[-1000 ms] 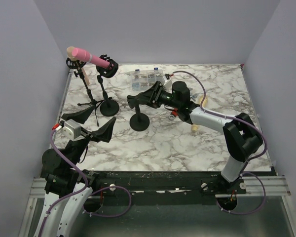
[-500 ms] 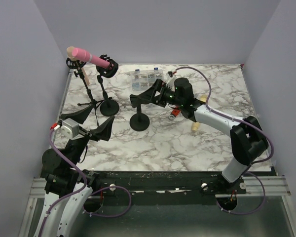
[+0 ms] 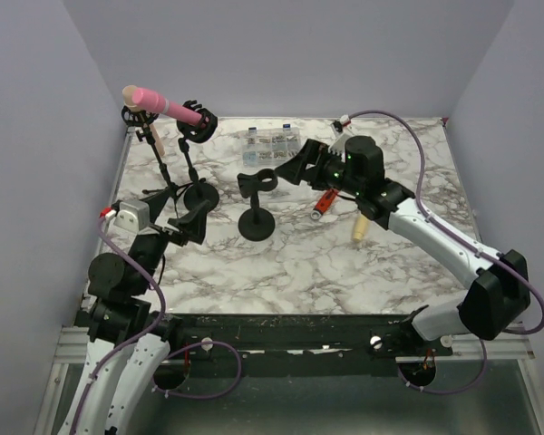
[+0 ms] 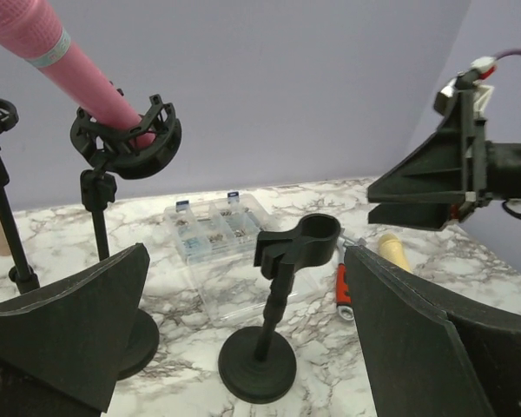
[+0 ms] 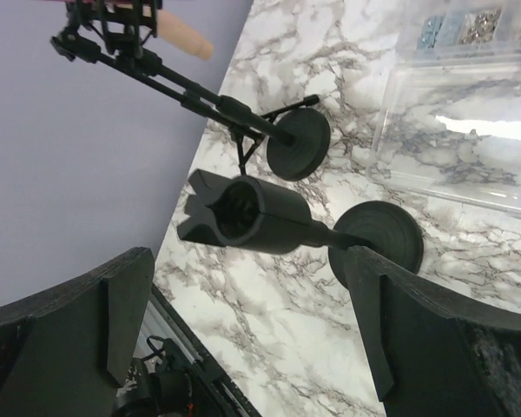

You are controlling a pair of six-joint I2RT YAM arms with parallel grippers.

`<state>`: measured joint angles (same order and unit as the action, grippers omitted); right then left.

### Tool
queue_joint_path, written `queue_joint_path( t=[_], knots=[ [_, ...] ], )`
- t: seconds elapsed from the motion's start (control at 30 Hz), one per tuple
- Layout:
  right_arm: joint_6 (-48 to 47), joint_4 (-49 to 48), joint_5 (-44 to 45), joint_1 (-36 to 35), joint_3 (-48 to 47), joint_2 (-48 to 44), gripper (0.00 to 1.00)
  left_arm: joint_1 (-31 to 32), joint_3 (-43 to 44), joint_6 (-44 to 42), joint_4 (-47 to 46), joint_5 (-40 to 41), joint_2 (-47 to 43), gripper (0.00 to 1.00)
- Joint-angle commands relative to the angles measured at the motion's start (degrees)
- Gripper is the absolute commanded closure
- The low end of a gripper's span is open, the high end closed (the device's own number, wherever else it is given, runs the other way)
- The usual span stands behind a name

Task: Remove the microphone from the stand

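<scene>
progress: microphone [image 3: 168, 106] sits in stand [image 3: 202, 192], not removed | my left tool [image 3: 175, 207] apart, empty | right tool [image 3: 288, 168] apart, empty

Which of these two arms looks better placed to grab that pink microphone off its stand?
Left, probably. The left gripper is open and its camera faces the microphone in its stand. The right gripper, also open, hovers by the empty stand, farther across the table.
</scene>
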<state>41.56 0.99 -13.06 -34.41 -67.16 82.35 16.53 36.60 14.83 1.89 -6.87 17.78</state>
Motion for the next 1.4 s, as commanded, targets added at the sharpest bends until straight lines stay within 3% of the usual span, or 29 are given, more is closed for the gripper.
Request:
queue_joint_path(
  t=[0.0,0.23,0.43,0.53,0.77,1.13,1.37],
  knots=[
    [-3.75,1.71,3.05,0.11,3.38,-3.49,0.0,-0.95,-0.19,2.39,0.28,4.18,3.31,0.01],
    [-6.03,0.38,7.67,0.12,13.61,-10.47,0.0,-1.31,7.26,12.1,4.3,10.77,14.52,0.01],
    [-8.76,0.76,7.23,0.12,13.81,-13.57,0.0,-3.11,21.45,16.12,6.89,15.03,24.53,0.01],
    [-8.33,0.07,7.12,0.13,14.81,-16.16,0.0,-7.2,24.93,19.69,5.41,13.39,26.71,0.01],
    [-6.2,-3.72,6.74,0.14,20.55,-25.74,0.0,-15.6,28.6,27.33,2.03,10.87,32.84,0.01],
    [-8.45,-1.13,9.53,0.13,19.35,-29.66,0.0,-17.68,33.87,31.22,0.21,12.51,42.96,0.02],
    [-9.18,1.04,11.51,0.14,19.38,-29.71,0.0,-17.64,33.72,32.4,-6.08,9.35,47.97,0.12]
  ],
)
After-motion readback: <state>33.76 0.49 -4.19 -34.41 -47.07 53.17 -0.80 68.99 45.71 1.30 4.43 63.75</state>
